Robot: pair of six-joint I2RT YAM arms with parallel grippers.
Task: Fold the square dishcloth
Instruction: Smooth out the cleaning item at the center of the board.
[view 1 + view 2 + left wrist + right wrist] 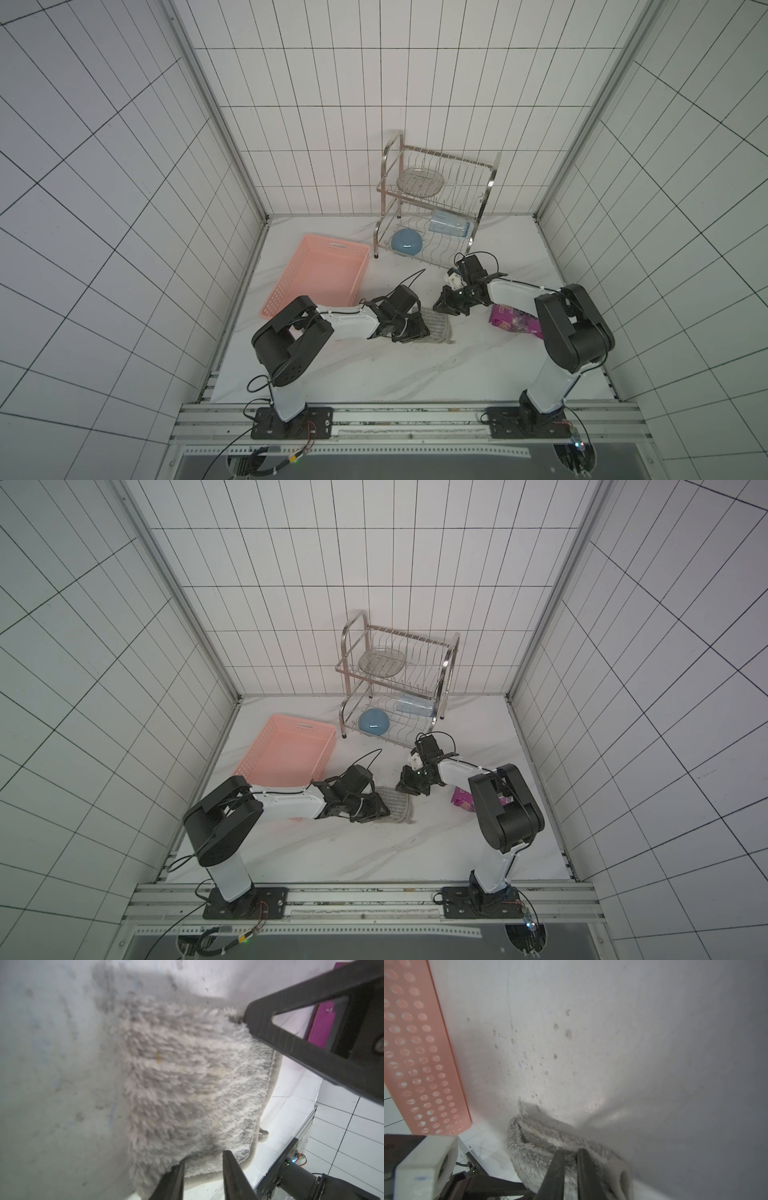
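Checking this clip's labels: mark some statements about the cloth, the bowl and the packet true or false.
The right fingers pinch the dishcloth. True.
The dishcloth lies in the pink basket. False: it lies on the table.
A blue bowl sits on the rack's lower shelf. True.
The purple packet is on the rack's top shelf. False: it lies on the table.

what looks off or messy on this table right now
The tabletop is spattered with dark specks beside the square dishcloth, which itself carries a small yellowish stain. A purple snack packet also lies loose, partly hidden under the right arm. Nothing looks broken.
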